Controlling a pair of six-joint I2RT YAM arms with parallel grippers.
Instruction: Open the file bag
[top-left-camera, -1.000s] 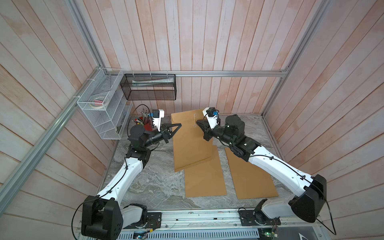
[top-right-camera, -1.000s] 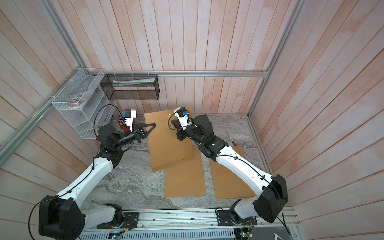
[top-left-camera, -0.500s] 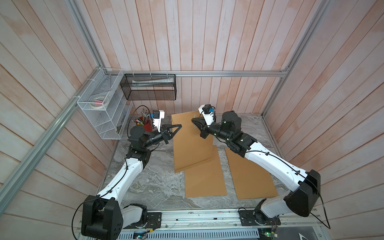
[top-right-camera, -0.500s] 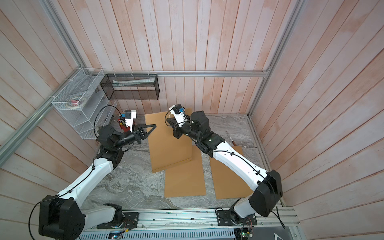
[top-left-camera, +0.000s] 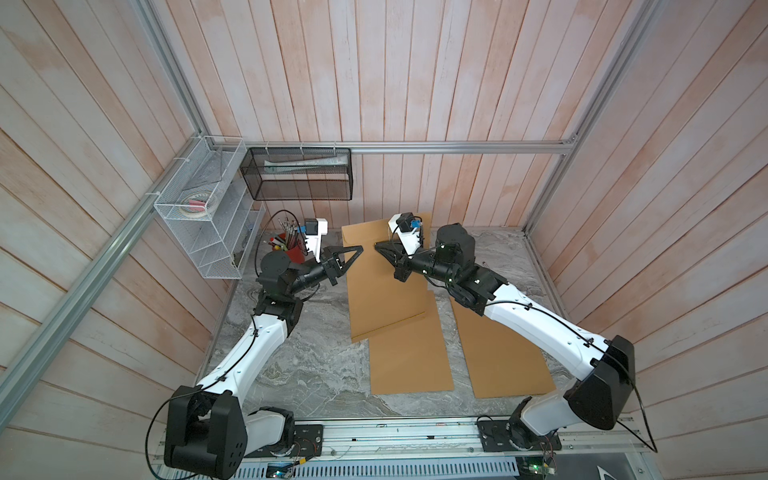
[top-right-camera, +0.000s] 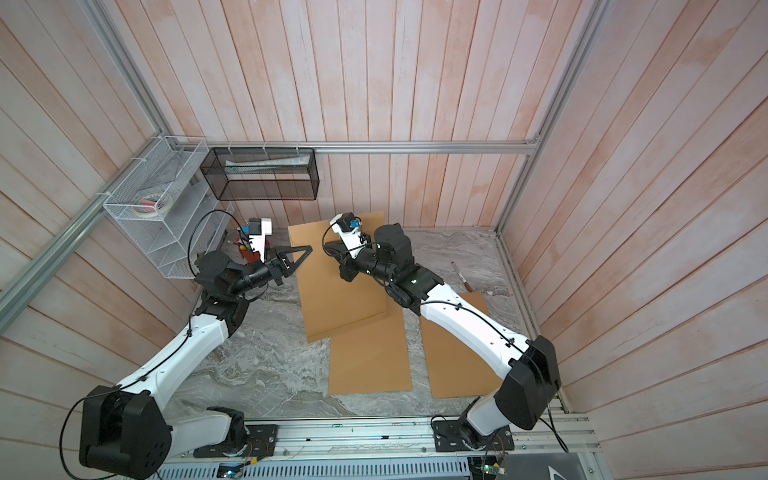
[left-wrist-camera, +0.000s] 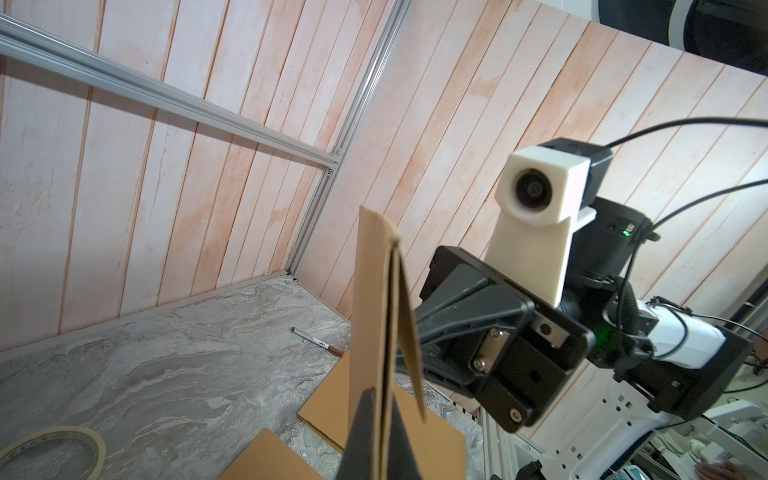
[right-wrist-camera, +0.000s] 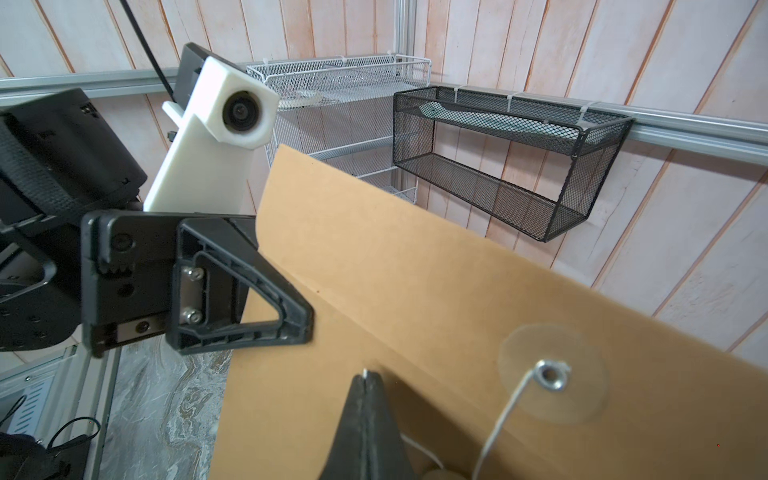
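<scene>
Both pincers were shut: left gripper clamped the file bag edge, holding it upright off the desk, while right gripper apparently pinched its string for unwinding

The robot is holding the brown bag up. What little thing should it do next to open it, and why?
Probably the right gripper should pull the string away from the file bag. Its tips are shut on the string's end, the string is tied at the round button, the left gripper clamps the bag's edge upright, and the flap gapes only slightly.
</scene>
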